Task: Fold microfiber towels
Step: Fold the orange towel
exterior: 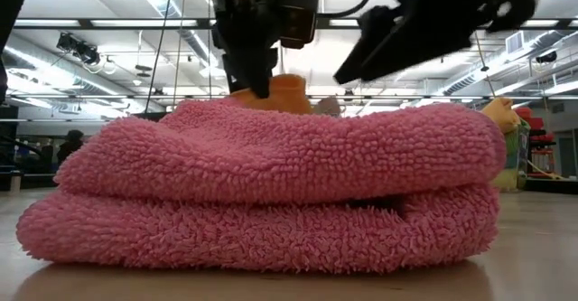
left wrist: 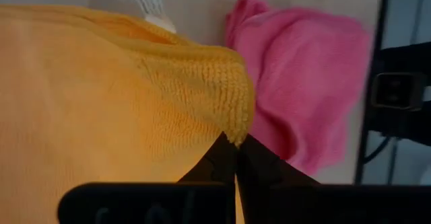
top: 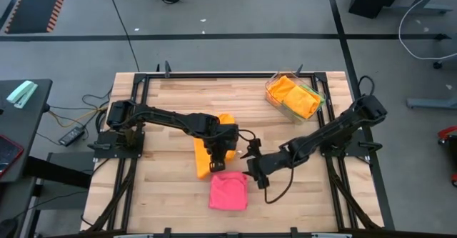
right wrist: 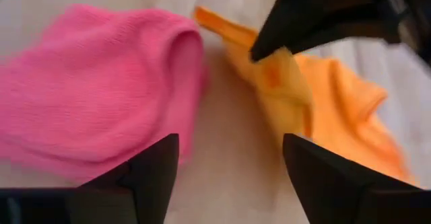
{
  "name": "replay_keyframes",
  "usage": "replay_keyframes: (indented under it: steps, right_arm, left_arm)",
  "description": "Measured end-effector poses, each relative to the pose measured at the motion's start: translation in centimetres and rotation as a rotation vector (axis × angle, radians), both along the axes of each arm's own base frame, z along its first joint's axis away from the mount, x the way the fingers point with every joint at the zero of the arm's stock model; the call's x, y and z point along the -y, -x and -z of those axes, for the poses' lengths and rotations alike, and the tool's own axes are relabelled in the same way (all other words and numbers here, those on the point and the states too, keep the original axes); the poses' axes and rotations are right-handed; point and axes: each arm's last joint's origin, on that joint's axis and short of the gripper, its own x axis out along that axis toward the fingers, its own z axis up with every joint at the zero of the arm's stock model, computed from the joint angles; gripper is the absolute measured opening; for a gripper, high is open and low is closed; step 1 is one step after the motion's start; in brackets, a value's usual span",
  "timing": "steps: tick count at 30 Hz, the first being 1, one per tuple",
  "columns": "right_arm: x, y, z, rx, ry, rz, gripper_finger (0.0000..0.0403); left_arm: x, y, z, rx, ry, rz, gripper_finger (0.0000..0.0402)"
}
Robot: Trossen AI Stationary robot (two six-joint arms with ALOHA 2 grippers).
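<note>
Mid-fold: left gripper (left wrist: 236,143) pinched the orange towel's (top: 205,156) corner; right gripper (right wrist: 229,157) gaped beside it. Probably carry corner across next.

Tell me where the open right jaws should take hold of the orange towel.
Probably the free near corner of the orange microfiber towel, beside the folded pink microfiber towel. The left gripper already pinches another edge, and the right gripper stands open on that side, so coming in low from the right suits.

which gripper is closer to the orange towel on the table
Left. The left gripper is shut on the orange towel's edge; the right gripper, open, sits beside it, near the pink towel.
</note>
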Motion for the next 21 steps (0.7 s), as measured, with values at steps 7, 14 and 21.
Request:
replay_keyframes:
  steps: [7,14,21]
  right_arm:
    - [0.1,-1.2,1.3,0.051,0.253,0.009,0.0269]
    - [1.1,-2.5,1.6,0.086,0.281,-0.035,0.0241]
    - [1.5,-2.8,1.5,0.1,0.246,-0.088,0.0158]
  left_arm:
    - [0.1,-0.4,-0.2,0.033,0.035,-0.016,0.0008]
    - [0.2,-0.8,-0.4,0.07,0.054,-0.034,0.0007]
    - [0.2,-0.9,-0.4,0.078,0.057,-0.044,0.0009]
